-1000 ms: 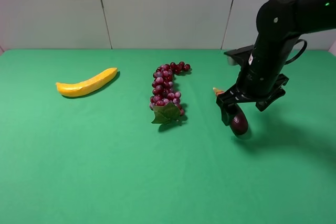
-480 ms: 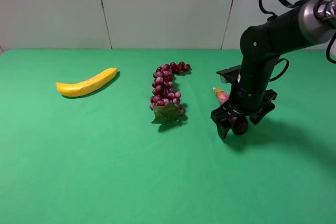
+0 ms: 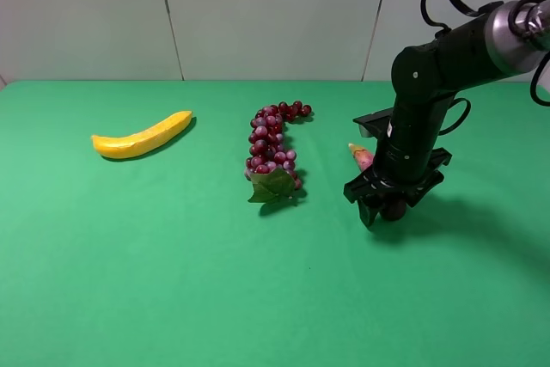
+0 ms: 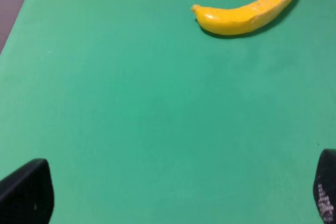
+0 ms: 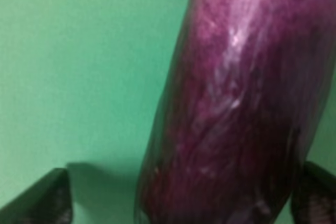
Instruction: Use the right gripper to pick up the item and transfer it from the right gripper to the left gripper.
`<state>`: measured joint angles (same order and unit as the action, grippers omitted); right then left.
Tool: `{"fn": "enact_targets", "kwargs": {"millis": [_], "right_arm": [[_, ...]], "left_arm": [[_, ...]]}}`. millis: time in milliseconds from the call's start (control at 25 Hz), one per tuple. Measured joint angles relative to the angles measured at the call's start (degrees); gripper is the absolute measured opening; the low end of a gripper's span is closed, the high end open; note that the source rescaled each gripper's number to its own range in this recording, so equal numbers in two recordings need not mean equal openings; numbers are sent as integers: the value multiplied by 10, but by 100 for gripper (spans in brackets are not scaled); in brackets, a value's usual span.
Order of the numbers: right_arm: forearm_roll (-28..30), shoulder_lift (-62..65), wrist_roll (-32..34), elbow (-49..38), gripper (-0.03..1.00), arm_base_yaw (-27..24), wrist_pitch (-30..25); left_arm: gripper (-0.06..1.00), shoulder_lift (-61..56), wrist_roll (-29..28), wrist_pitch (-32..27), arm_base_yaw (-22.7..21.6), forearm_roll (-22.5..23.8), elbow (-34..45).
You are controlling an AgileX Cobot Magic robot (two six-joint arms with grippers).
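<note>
The item, a glossy dark purple eggplant (image 3: 362,158), lies on the green table right of centre. Only its pale stem end and part of its dark thick end show past the arm in the exterior high view. My right gripper (image 3: 387,212) is down at the table over its thick end. In the right wrist view the eggplant (image 5: 236,103) fills the space between the fingers. One fingertip (image 5: 39,198) stands clear of it with a gap, and the other sits at its edge. My left gripper (image 4: 176,192) hangs open over bare cloth, and the exterior high view does not show it.
A yellow banana (image 3: 142,136) lies at the left, also seen in the left wrist view as the banana (image 4: 247,10). A red grape bunch with a leaf (image 3: 273,145) lies in the middle, just left of the eggplant. White wall panels stand behind the table.
My right arm has come down and a little left, so its claw now straddles the eggplant at table level, and the fingers have drawn closer together. The left gripper has not moved.
</note>
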<state>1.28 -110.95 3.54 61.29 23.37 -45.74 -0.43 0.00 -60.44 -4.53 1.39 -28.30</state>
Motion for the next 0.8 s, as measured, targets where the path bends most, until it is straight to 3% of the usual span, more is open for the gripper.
{"fn": "enact_targets", "kwargs": {"millis": [200, 240, 800], "right_arm": [[0, 0, 0, 0, 3, 0, 1], [0, 0, 0, 0, 0, 0, 1], [0, 7, 0, 12, 0, 0, -5]], "left_arm": [[99, 0, 0, 0, 0, 0, 0], [99, 0, 0, 0, 0, 0, 0], [99, 0, 0, 0, 0, 0, 0]]}}
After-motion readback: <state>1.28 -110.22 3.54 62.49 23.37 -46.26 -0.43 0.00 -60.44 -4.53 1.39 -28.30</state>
